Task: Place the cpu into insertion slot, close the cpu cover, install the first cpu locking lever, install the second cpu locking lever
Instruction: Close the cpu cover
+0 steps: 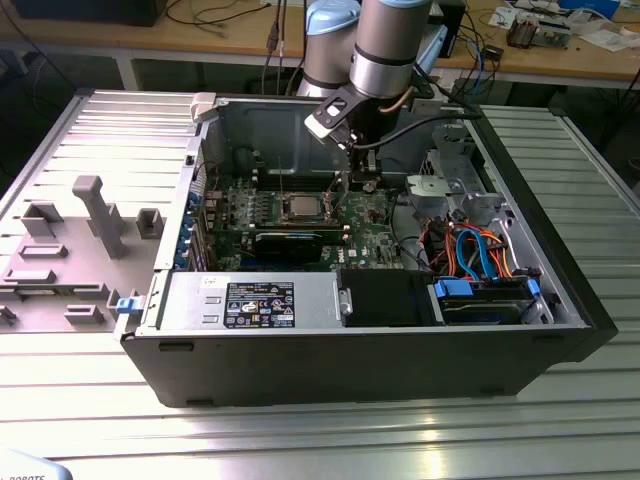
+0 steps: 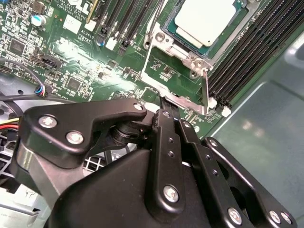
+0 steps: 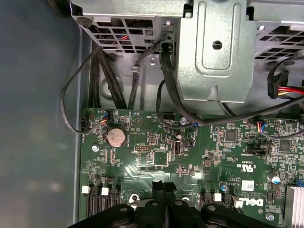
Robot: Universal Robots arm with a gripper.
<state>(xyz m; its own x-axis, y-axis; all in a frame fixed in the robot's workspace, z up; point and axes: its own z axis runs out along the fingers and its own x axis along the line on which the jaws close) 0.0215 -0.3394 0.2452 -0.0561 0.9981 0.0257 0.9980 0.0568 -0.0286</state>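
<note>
Resting in its socket (image 2: 164, 39) near the middle of the circuit board (image 2: 85, 57), the chip (image 2: 204, 21) shows its silver top. The cover (image 2: 205, 92) stands raised at the socket's edge, and the gripper (image 2: 165, 102), fingers pressed together, touches the cover's free edge.

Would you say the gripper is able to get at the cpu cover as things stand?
Probably yes: in the second wrist view the gripper sits right at the edge of the raised cpu cover, with nothing between them.
</note>
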